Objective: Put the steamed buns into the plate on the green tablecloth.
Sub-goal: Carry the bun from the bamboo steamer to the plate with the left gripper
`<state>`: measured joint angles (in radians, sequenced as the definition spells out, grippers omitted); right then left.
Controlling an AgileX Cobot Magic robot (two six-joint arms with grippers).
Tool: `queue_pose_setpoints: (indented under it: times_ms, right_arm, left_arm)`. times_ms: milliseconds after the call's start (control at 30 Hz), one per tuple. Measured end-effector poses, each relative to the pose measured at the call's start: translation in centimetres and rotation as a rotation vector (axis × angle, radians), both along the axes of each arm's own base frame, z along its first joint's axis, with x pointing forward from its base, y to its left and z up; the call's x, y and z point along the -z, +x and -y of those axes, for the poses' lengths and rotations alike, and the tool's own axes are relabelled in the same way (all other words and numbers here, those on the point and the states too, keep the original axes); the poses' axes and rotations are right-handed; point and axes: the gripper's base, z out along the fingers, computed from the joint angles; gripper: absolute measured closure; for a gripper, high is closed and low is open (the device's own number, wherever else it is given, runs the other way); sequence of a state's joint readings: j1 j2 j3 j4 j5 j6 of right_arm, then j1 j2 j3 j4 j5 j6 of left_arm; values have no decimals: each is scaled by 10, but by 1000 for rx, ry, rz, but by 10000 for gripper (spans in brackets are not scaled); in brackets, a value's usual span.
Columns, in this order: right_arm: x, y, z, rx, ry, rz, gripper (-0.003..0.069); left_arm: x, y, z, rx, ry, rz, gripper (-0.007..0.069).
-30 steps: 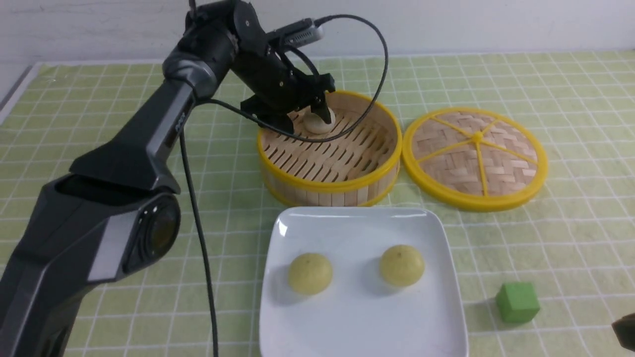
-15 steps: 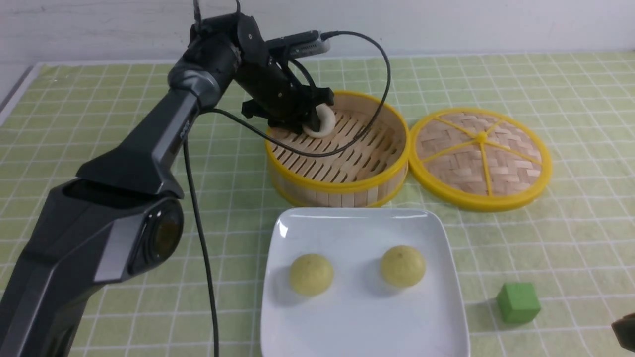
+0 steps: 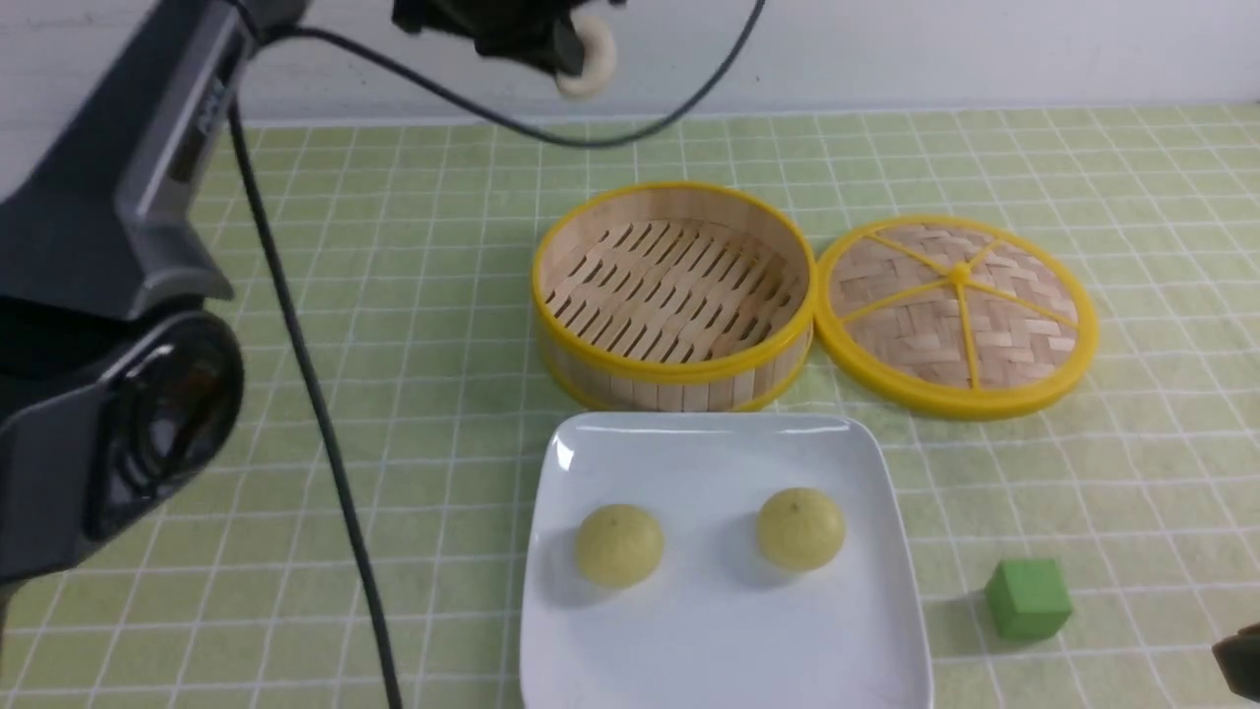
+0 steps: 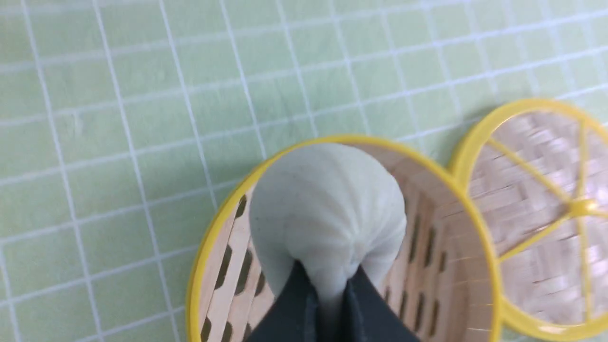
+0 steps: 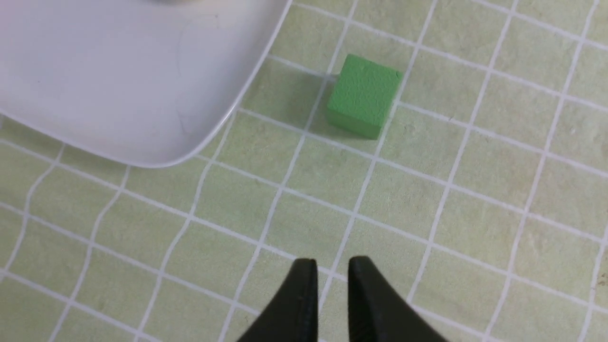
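Two pale yellow steamed buns (image 3: 618, 545) (image 3: 800, 529) sit on the white square plate (image 3: 724, 650) on the green tablecloth (image 3: 413, 295). My left gripper (image 3: 563, 49) is high above the cloth at the top of the front view, shut on the off-white steamed bun (image 3: 589, 61). In the left wrist view the bun (image 4: 327, 213) is pinched between the gripper's (image 4: 328, 297) two dark fingers, over the bamboo steamer. My right gripper (image 5: 332, 266) is partly open and empty, low over the cloth near the plate's corner (image 5: 156, 118).
The empty bamboo steamer basket (image 3: 674, 295) stands behind the plate, its woven lid (image 3: 957, 313) beside it on the right. A green cube (image 3: 1027, 599) lies right of the plate, also in the right wrist view (image 5: 363, 95). A black cable (image 3: 315, 414) hangs from the left arm.
My left gripper has lifted the off-white bun out of the steamer basket and risen high. The basket shifted slightly right. The right arm has not moved.
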<state>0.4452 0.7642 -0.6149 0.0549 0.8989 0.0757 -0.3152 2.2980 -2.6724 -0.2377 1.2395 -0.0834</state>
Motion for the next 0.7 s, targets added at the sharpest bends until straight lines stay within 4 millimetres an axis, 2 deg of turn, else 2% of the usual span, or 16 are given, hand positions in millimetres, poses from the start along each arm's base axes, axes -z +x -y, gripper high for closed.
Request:
queue_pose_setpoints:
  times_ms: [33,67,100,133,167,200,233,267,300,367,433,467,567,600,633,700]
  right_arm:
    - [0,0,0,0,-2,-3,536]
    - [0,0,0,0,-1,-3,535]
    - [0,-1,0,0,-4,-8,533]
    - [1,-1,0,-1,-5,-10,532]
    - [1,-1,0,-1,-7,-14,530]
    - [1,-1,1,-1,-8,-16,528]
    - [1,-1,1,-1,-8,-16,528]
    - [1,-1,1,-1,-8,-17,526]
    - [1,-1,1,0,-8,-17,524]
    - [1,-1,1,0,-8,-17,521]
    - [1,-1,1,0,-7,-17,519]
    - [1,-1,1,0,-7,-17,516]
    - [1,-1,1,0,-8,-19,515]
    - [1,-2,1,0,-9,-21,514]
    - [1,-2,1,-2,-13,-26,515]
    - [2,-3,1,-11,-24,-39,522]
  left_arm:
    - [-26,-20,-1,10,-25,16,599]
    - [-22,-19,-1,10,-22,5,599]
    - [-37,-39,-1,23,-23,-8,599]
    - [-33,-44,1,30,-13,-37,599]
    - [-36,-68,2,50,6,-79,597]
    - [-27,-91,6,75,41,-149,597]
    - [-18,-95,8,85,56,-183,597]
    - [2,-124,14,125,109,-273,597]
    - [8,-137,15,142,128,-300,597]
    - [43,-172,25,206,199,-426,597]
    - [67,-190,32,243,242,-493,594]
    - [96,-210,43,283,278,-533,589]
    - [143,-232,61,329,309,-537,570]
    - [144,-231,62,326,304,-528,568]
    - [162,-236,71,336,307,-514,547]
    - [176,-238,81,340,299,-487,504]
